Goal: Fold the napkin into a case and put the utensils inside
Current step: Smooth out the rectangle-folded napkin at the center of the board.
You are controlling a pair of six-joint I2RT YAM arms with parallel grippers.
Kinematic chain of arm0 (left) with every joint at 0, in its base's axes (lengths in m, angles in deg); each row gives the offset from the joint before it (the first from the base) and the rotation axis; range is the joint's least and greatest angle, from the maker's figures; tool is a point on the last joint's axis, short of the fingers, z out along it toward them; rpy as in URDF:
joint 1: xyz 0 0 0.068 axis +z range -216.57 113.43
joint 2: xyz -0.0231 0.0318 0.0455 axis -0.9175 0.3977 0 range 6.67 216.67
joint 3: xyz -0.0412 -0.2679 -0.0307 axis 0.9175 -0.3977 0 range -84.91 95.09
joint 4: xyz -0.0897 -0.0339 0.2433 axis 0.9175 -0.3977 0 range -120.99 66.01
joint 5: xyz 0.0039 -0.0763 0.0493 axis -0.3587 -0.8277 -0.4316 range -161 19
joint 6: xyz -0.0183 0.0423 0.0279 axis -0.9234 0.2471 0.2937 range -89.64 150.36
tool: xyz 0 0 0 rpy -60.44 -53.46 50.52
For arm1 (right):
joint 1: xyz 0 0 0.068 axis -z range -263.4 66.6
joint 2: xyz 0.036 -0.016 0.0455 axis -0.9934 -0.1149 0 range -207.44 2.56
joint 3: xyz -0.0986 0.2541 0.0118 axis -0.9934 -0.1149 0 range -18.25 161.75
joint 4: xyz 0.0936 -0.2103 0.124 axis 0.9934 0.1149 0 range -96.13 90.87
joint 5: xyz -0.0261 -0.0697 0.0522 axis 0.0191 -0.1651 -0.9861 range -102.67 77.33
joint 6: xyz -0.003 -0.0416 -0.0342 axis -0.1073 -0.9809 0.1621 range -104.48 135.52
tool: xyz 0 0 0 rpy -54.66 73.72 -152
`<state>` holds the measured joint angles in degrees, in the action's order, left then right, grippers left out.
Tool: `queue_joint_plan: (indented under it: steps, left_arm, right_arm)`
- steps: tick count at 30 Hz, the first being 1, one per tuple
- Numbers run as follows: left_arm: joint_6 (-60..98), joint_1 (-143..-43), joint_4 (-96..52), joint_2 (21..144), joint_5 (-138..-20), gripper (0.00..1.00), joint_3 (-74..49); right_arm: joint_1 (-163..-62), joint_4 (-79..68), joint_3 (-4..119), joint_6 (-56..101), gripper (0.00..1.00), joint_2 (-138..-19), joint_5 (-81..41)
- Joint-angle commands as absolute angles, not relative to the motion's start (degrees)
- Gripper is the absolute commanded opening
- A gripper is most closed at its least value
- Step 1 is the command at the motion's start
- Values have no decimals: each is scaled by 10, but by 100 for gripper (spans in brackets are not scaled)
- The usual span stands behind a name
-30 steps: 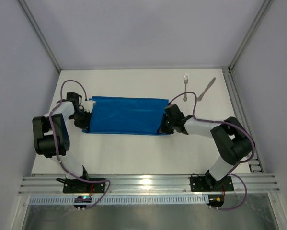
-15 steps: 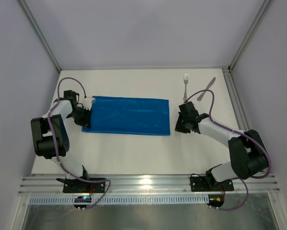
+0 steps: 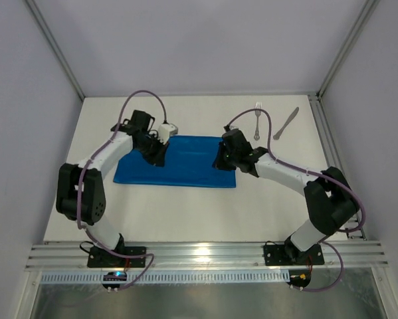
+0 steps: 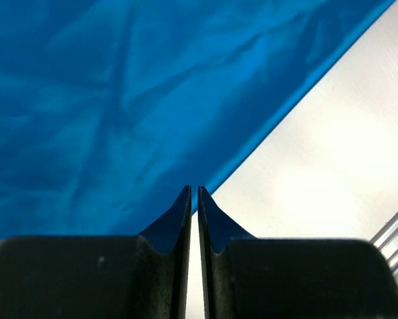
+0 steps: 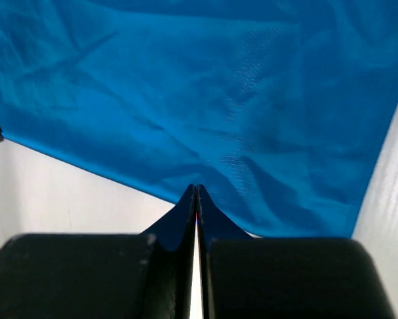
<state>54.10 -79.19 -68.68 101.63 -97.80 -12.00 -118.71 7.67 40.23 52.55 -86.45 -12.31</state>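
Left gripper [image 4: 192, 189] and right gripper [image 5: 196, 187], closed, hover empty above the napkin [image 3: 185, 163]; shiny cloth could slip free when pinched, skewing the fold.

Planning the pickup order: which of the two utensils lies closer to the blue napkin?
The fork, the tined piece lying just right of the napkin; the knife lies tilted farther right, beyond the fork.
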Motion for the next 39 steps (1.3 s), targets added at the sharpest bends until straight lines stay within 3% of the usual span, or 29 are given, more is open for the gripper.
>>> queue_joint_plan:
  steps: [1, 10, 16, 25, 33, 39]
  left_arm:
    - [496, -823, -650, 1049, -939, 8, -127]
    - [490, -858, -622, 1122, -889, 7, -147]
    - [535, -856, -629, 1095, -852, 7, -221]
    - [563, -773, -650, 1059, -856, 8, -255]
    - [587, -672, -725, 1003, -954, 20, -201]
    - [549, -544, -751, 1002, -938, 40, -128]
  right_arm:
    - [-1186, -1, 384, 567, 3, -896, -164]
    - [-1180, -10, 330, 584, 4, -939, -154]
    - [-1170, -9, 295, 588, 4, -936, -152]
    - [-1148, -15, 241, 590, 4, -910, -149]
    - [-1146, 27, 283, 553, 4, -893, -146]
    - [-1119, 108, 360, 507, 6, -834, -133]
